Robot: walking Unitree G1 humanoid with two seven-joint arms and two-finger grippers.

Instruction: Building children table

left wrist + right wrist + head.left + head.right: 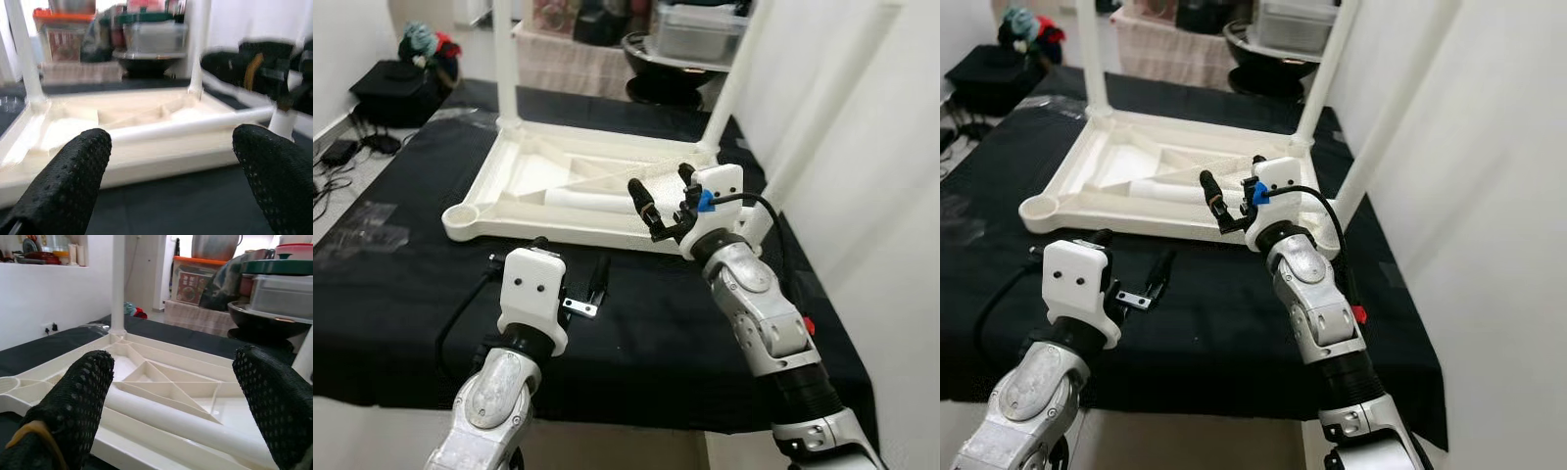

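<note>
We see a black-covered counter (391,304) bearing the white children's tabletop (509,191), upside down, with legs (504,59) standing at its far corners. A loose white leg (186,423) lies across its ribbed underside. Our right tool (661,201) hovers wide open over that leg; our left tool (570,266), also wide, hangs before the near rim.

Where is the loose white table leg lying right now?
In the left eye view, the loose leg lies flat inside the upturned white tabletop on the black mat, just ahead of the open right pincer, which hovers over the tabletop's near right edge.
</note>
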